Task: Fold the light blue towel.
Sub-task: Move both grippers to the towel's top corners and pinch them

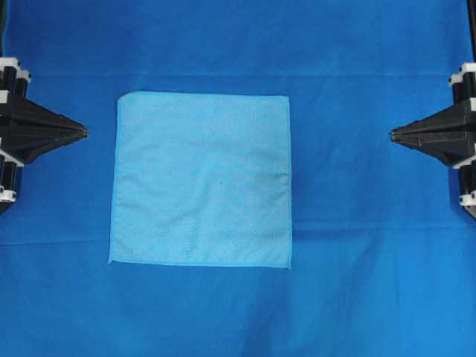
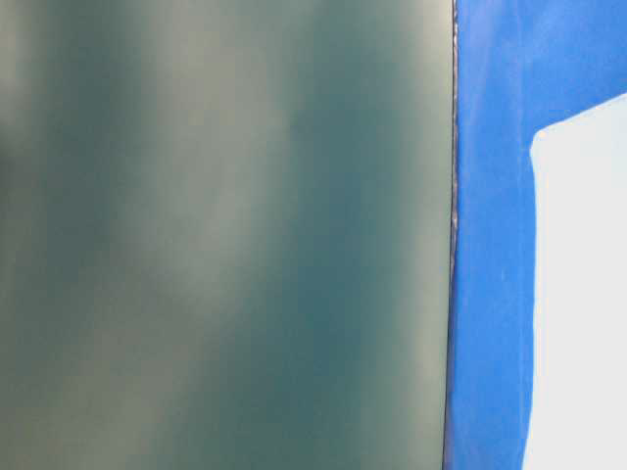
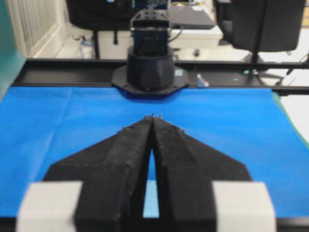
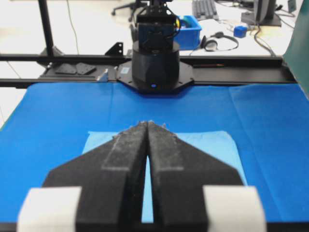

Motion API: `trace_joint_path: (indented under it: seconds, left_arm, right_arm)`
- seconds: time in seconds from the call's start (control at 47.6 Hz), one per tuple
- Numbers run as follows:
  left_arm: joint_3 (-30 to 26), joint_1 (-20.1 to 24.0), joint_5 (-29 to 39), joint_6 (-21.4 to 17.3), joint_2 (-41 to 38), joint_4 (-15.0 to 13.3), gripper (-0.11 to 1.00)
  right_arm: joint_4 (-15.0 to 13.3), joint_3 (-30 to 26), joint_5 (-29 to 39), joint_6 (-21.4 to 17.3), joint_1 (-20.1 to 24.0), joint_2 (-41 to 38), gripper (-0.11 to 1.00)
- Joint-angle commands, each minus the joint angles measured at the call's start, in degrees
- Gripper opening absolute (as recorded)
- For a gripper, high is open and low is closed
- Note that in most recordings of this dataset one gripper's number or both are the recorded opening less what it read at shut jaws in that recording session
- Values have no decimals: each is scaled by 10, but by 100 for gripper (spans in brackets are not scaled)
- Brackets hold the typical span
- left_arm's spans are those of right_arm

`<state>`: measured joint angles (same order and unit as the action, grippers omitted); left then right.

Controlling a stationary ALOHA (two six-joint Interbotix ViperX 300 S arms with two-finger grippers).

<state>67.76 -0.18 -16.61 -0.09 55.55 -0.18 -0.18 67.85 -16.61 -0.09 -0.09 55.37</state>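
Towel first: the light blue towel lies spread flat and square on the royal-blue background cloth, slightly left of centre. Left gripper and right gripper sit at opposite edges, tips pointing inward, well apart from the towel, each with jaws pressed together and holding nothing.

Towel flat between two grippers

In the overhead view the towel lies spread on the background cloth, slightly left of the frame's centre. The left gripper sits at the left edge, near the towel's upper left side; the right gripper at the right edge, well apart.
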Motion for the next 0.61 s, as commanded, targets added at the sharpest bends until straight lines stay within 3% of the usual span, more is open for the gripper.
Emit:
trace_joint_path:
  seconds: [0.0, 0.336, 0.589]
  left_arm:
    - [-13, 0, 4, -9, -2, -9, -1]
    - [-3, 26, 55, -9, -18, -11, 0]
    - [16, 87, 54, -7, -48, -11, 1]
  right_arm:
    - [-1, -17, -5, 4, -5, -9, 0]
    - [-2, -44, 13, -2, -62, -103, 0]
    - [-2, -86, 16, -2, -113, -208, 1]
